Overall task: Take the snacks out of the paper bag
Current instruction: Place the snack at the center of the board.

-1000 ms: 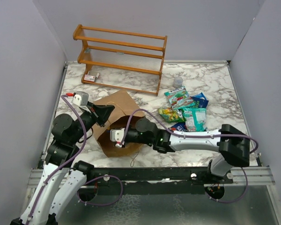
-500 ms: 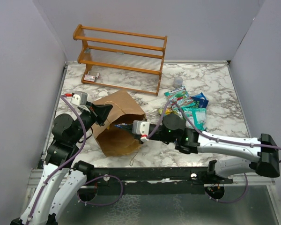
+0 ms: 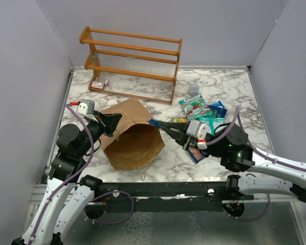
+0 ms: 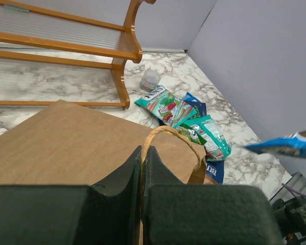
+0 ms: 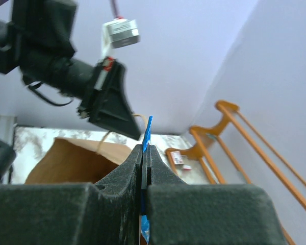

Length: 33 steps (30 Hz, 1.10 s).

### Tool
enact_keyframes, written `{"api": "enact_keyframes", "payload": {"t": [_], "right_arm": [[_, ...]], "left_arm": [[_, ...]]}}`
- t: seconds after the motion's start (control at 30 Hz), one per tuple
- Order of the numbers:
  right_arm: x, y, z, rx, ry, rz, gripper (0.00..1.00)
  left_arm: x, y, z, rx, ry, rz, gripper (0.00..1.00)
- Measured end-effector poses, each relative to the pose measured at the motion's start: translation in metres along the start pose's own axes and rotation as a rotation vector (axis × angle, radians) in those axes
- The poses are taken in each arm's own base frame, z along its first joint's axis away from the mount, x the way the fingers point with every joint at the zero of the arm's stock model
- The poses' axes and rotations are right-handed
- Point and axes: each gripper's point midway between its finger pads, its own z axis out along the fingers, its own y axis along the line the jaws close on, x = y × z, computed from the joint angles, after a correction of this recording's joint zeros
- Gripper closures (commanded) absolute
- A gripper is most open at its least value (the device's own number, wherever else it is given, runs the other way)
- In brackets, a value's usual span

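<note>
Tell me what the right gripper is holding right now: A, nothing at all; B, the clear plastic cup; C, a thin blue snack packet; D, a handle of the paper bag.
C: the right gripper is shut on a thin blue packet, held in the air beside the mouth of the paper bag; the left gripper pinches the bag's handle.

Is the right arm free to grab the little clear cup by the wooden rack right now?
Probably not yet: the right claw is shut on a blue packet. Nothing seems to block the way to the cup otherwise.
</note>
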Motion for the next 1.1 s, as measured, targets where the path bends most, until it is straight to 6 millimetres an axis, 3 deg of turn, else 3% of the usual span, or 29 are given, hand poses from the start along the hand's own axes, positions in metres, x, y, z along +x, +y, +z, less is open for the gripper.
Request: {"api": "enact_keyframes", "payload": {"t": [0.07, 0.1, 0.17, 0.27, 0.43, 0.5, 0.63, 0.73, 1.0, 1.1], "right_arm": [[-0.009, -0.015, -0.009, 0.062, -0.006, -0.001, 0.99], [-0.024, -0.047, -0.029, 0.212, -0.011, -0.007, 0.99], [-0.024, -0.056, -0.033, 0.257, -0.004, -0.009, 0.99], [-0.013, -0.086, -0.048, 0.450, 0.044, -0.046, 0.99], [0.049, -0.112, -0.073, 0.674, 0.226, -0.103, 0.99], [0.087, -0.122, -0.082, 0.726, 0.324, -0.099, 0.99], [0.154, -0.151, -0.124, 0.863, 0.490, -0.026, 0.99], [0.185, -0.168, -0.151, 0.979, 0.546, 0.058, 0.99], [0.279, -0.169, -0.202, 1.142, 0.709, 0.288, 0.97], [0.297, -0.162, -0.206, 1.150, 0.752, 0.322, 0.88]], "left_arm": [[0.000, 0.001, 0.000, -0.002, 0.000, 0.002, 1.00], [0.003, 0.003, 0.001, -0.012, 0.011, -0.001, 1.00], [0.004, 0.003, 0.001, -0.014, 0.015, -0.001, 1.00], [0.007, 0.005, 0.000, -0.022, 0.027, -0.005, 1.00], [0.009, 0.005, 0.000, -0.020, 0.036, 0.000, 1.00], [0.010, 0.003, 0.000, -0.008, 0.041, 0.004, 1.00], [0.012, -0.004, -0.001, 0.035, 0.056, 0.013, 1.00], [0.011, -0.012, -0.003, 0.080, 0.055, 0.019, 1.00], [0.009, -0.030, -0.008, 0.179, 0.045, 0.031, 1.00], [0.010, -0.032, -0.008, 0.187, 0.049, 0.031, 1.00]]}}
